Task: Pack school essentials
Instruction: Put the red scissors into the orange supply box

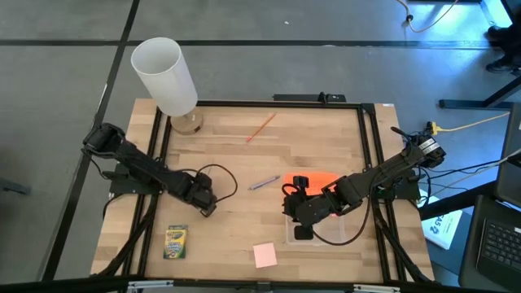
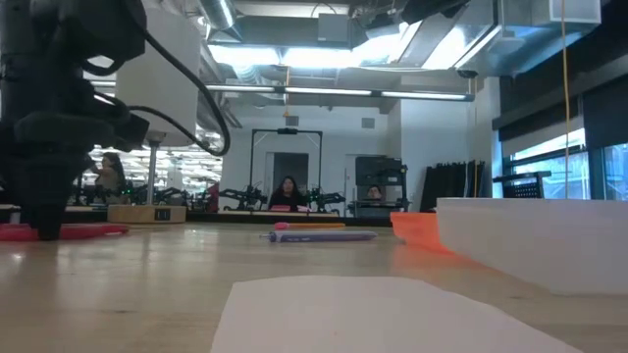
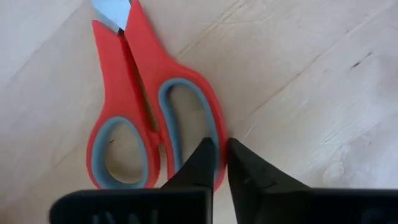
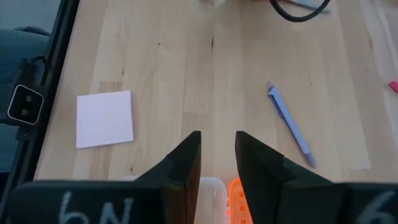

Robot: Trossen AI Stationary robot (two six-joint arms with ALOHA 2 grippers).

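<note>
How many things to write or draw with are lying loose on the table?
2. A blue-grey pen lies mid-table, between the two arms. A thin red pencil lies toward the far edge, near the white cylinder. More may be hidden under the arms.

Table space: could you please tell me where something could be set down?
Bare wood lies between the white cylinder, orange pencil and pen; also between the crayon box and sticky-note pad. It is crowded around the clear box under the right end effector.
</note>
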